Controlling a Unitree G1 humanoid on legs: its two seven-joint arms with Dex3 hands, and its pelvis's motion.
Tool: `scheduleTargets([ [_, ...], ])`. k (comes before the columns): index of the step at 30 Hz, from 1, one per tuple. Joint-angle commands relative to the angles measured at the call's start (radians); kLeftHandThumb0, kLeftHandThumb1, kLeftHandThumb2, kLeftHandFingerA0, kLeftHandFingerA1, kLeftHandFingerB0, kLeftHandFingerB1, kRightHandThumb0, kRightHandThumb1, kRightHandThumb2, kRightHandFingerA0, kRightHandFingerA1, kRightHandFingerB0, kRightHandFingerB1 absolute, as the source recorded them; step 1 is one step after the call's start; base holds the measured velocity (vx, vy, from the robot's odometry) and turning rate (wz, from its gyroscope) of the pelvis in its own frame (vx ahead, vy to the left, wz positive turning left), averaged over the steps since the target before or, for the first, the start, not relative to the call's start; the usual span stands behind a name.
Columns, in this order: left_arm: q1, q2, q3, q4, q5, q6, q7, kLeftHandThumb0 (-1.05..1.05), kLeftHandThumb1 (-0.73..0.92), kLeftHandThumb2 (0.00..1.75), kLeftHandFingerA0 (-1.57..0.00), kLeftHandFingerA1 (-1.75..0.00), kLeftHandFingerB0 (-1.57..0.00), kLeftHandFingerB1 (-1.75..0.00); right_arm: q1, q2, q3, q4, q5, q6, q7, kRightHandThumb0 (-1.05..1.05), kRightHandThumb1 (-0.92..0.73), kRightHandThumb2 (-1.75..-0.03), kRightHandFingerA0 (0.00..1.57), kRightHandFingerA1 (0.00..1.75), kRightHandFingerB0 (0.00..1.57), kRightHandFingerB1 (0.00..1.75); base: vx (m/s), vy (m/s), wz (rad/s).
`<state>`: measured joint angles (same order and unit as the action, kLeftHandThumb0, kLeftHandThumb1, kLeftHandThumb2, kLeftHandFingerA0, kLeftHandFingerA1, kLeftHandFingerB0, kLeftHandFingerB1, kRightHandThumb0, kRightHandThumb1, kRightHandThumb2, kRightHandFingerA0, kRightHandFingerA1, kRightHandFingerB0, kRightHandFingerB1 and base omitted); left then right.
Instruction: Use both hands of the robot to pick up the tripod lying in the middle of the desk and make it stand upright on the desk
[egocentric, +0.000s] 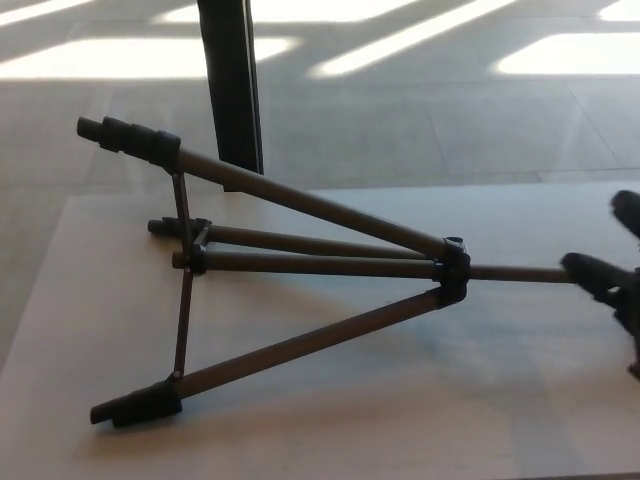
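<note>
The tripod (300, 265) is seen lying on its side on the pale desk (330, 400), legs splayed toward picture left, while its centre column is met at the right edge by the right hand (612, 268), fingers apart.

Dark tripod (300, 265) lies sideways on desk (480, 400), legs splayed.

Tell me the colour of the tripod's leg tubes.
Brown tubes on the tripod, with black feet and joints; the head view shows it.
</note>
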<state>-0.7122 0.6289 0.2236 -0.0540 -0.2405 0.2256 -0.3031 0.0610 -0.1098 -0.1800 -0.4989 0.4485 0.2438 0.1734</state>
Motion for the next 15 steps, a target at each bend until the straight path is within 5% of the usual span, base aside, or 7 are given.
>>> scheduleTargets([
  [1,-0.192,0.074,-0.335,0.023,0.264,-0.087,-0.199,-0.81,0.75,0.63,-0.41,-0.52,-0.34,-0.39,0.023,0.072,0.273,-0.060,-0.038,0.161,-0.058,-0.78,-0.61,-0.76,0.38,0.62,0.37,0.46,0.00,0.000,0.00],
  [3,-0.220,0.070,-0.409,-0.010,0.298,-0.029,-0.215,-0.85,0.61,0.75,-0.35,-0.55,-0.32,-0.42,0.032,0.078,0.318,-0.046,-0.075,0.149,-0.063,-0.73,-0.73,-0.62,0.41,0.60,0.38,0.44,0.00,0.000,0.00],
  [4,-0.239,0.068,-0.455,-0.016,0.329,-0.020,-0.232,-0.74,0.71,0.62,-0.35,-0.50,-0.35,-0.38,0.031,0.092,0.343,-0.024,-0.081,0.141,-0.062,-0.76,-0.72,-0.61,0.38,0.66,0.38,0.46,0.00,0.000,0.00],
  [10,-0.283,0.054,-0.611,-0.021,0.439,-0.017,-0.249,-0.75,0.70,0.61,-0.36,-0.47,-0.36,-0.36,0.062,0.121,0.433,0.012,-0.109,0.143,-0.085,-0.76,-0.71,-0.62,0.43,0.64,0.44,0.44,0.00,0.000,0.00],
  [11,-0.284,0.051,-0.629,-0.012,0.463,-0.042,-0.238,-0.77,0.56,0.98,-0.38,-0.59,-0.25,-0.47,0.065,0.122,0.444,0.020,-0.112,0.146,-0.088,-0.76,-0.71,-0.62,0.43,0.64,0.45,0.45,0.00,0.000,0.00],
  [12,-0.284,0.046,-0.649,0.006,0.492,-0.088,-0.222,-0.75,0.70,0.61,-0.44,-0.50,-0.37,-0.40,0.071,0.127,0.458,0.029,-0.112,0.154,-0.092,-0.75,-0.71,-0.62,0.43,0.66,0.44,0.46,0.00,0.000,0.00],
  [15,-0.298,0.052,-0.700,0.032,0.559,-0.165,-0.200,-0.82,0.64,0.69,-0.40,-0.54,-0.33,-0.41,0.074,0.125,0.489,0.047,-0.127,0.162,-0.095,-0.74,-0.73,-0.62,0.40,0.66,0.42,0.47,0.00,0.000,0.00],
])
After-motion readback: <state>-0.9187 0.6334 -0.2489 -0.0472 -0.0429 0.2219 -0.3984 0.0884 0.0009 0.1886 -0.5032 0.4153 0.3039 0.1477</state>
